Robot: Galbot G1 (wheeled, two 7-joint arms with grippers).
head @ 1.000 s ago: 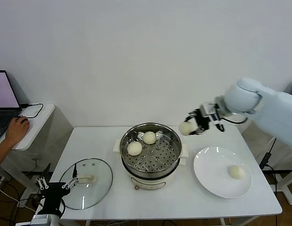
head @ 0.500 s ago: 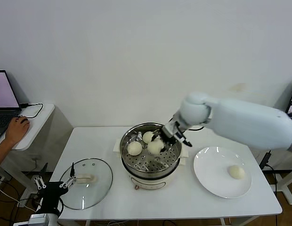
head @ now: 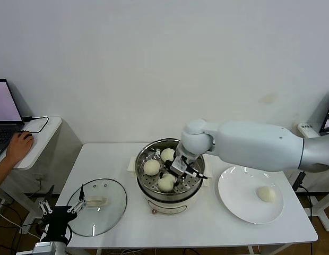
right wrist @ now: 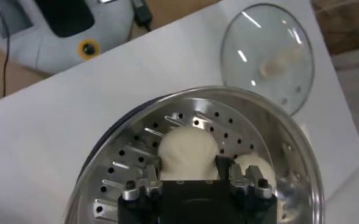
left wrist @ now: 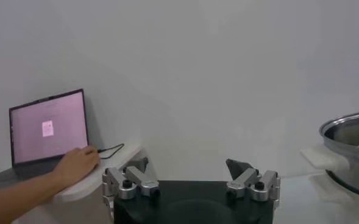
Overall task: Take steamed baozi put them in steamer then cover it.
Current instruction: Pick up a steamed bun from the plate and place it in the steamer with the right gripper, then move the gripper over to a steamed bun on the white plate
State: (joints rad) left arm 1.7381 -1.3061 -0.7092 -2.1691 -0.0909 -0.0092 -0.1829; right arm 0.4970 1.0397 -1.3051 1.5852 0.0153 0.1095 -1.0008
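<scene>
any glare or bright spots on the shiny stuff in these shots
Right wrist view: white streaks of glare on the glass cover, and the steamer rim shines. Head view: faint reflections on the cover; the steamer wall mirrors the buns. Left wrist view: the laptop screen glows pink.

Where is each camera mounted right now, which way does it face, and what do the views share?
Head: high on the robot, looking down at the table; right arm over the steamer, left tool beside the cover.
Left wrist: level, open left tool toward wall and laptop.
Right wrist: straight down, right tool around a baozi.
Shared: steamer in all; cover in head and right wrist.
</scene>
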